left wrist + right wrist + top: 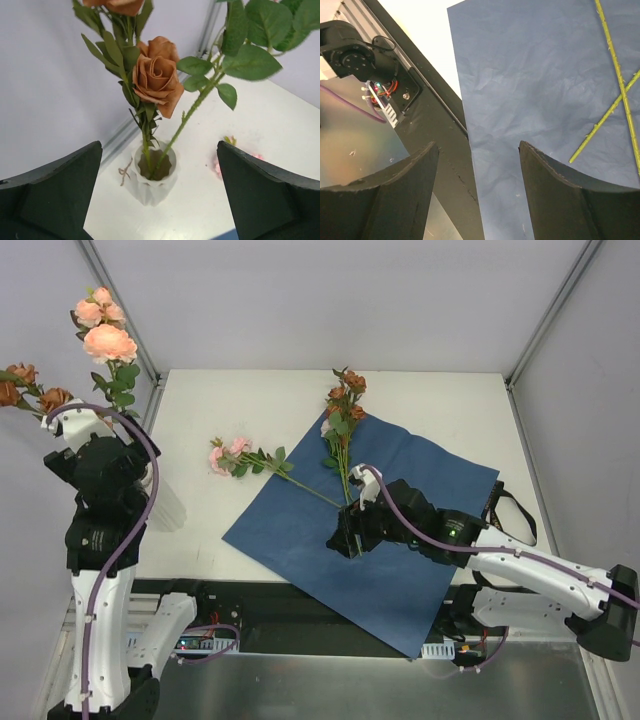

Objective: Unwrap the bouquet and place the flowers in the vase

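White counter [420,400], boxed in by pale walls, with both arms bolted down at its near edge. From the near right corner the right arm stretches low to the left, its forearm almost flat over a sheet of blue paper [280,535]. The right claw [477,145] points down at the paper with its fingers parted and nothing between them, and two bare green stems [621,95] cross just beside it. On the left, the left arm stands nearly straight up from its base and the left claw [159,145] points nearly level toward the flowers in the vase [152,180], spread wide and empty. That white ribbed vase stands at the counter's left edge and holds a rust-orange rose [157,75] and taller pink roses [105,335] on leafy stems. Farther back, a pink rose [228,458] lies on the bare counter with its stem running onto the paper. A rust-orange sprig [345,400] lies across the paper's far corner.
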Robot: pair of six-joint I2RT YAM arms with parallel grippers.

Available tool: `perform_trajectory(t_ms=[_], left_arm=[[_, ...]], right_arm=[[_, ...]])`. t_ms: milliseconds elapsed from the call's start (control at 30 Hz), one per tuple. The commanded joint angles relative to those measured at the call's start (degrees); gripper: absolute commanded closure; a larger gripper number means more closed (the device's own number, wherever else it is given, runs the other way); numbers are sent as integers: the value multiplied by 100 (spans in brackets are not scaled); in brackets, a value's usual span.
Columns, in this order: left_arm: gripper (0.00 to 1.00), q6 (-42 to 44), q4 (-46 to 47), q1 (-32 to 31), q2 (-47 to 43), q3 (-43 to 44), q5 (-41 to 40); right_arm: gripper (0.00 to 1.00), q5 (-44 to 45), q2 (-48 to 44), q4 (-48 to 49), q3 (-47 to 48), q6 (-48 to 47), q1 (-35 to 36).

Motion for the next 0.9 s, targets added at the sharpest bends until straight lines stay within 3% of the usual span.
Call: perform_trajectory(t_ms=[0, 200, 467, 567, 700, 867], left_arm=[[2, -697, -711, 55, -402, 299, 1104], [3, -934, -1291, 64, -763, 492, 2187], [4, -1478, -1477, 55, -1158, 485, 4328], [5, -1716, -1468, 64, -1202, 344, 5207], [8, -1901, -1433, 64, -1185, 72, 6298], [11, -2121, -1275, 64, -1281, -560, 7004]], right_arm=[[32, 95, 163, -181, 147, -126, -21], [31, 542, 505, -647, 341, -398, -153], [31, 702, 1313, -955, 569, -908, -811], [35, 807, 1840, -1112, 823, -1129, -1067], [49, 738, 2640, -1157, 1307, -1787, -1225], [53, 579, 3686, -939, 1940, -2664, -1234]])
